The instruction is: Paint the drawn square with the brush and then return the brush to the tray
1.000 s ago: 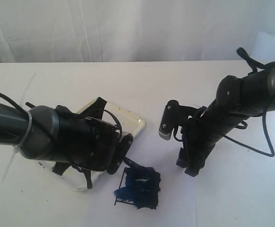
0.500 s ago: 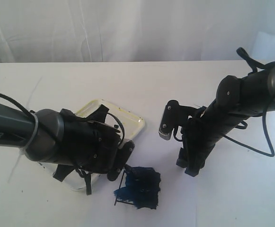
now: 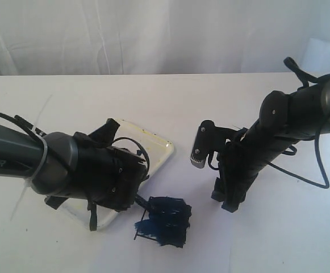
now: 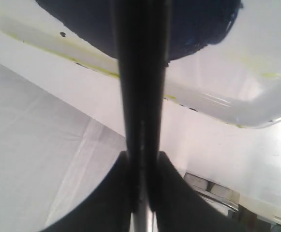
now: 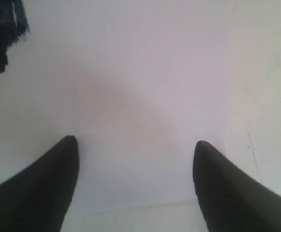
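My left arm (image 3: 5, 160) carries the letters "PER". My left gripper (image 4: 142, 155) pinches the brush (image 4: 140, 87) over the tray (image 4: 217, 92). In the last second it has drawn back from the drawn square (image 3: 165, 220), which lies smeared dark blue just beside the tray. Only my left wrist view shows the tray's paint puddle (image 4: 193, 24). My right gripper (image 5: 136, 141) hangs with fingers spread, well apart from the tray.

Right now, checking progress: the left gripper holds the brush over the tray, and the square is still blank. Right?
Not quite: the exterior view shows the square smeared with dark blue paint, not blank. The left gripper does hold the brush over the tray.
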Robot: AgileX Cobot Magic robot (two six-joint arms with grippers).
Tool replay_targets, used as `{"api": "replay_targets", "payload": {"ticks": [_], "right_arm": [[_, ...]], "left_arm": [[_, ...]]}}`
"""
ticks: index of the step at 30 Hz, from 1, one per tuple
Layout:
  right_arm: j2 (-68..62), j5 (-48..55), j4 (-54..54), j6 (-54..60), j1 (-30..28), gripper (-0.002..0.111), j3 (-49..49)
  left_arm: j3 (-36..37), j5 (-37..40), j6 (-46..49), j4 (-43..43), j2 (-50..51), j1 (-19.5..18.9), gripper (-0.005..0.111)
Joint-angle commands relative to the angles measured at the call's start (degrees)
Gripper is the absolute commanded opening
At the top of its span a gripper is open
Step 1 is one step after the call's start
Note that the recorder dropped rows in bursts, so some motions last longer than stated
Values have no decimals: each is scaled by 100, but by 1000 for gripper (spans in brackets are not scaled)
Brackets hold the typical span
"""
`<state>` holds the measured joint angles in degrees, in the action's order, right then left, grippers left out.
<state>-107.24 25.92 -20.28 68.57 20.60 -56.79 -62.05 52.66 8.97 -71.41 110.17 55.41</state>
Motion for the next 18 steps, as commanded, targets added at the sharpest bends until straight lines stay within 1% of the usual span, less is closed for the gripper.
{"api": "replay_targets", "payload": {"ticks": [1,4,8,14,18], "right_arm": [[-25,-37,87,10,-2,63,23],[-25,-37,87,10,-2,63,23],[-25,-37,87,10,-2,63,23],[-25,-37,87,10,-2,63,23],[-25,-13,87,10,-2,63,23]], "left_arm": [[27,-14,-27,-79,-107,1,0],[27,-12,-297,-79,-270,1,0],[27,1,-276,-79,-396,1,0],[38,-10,-152,62,-224,1,0],[38,29,-152,50,-156,-106,0]]}}
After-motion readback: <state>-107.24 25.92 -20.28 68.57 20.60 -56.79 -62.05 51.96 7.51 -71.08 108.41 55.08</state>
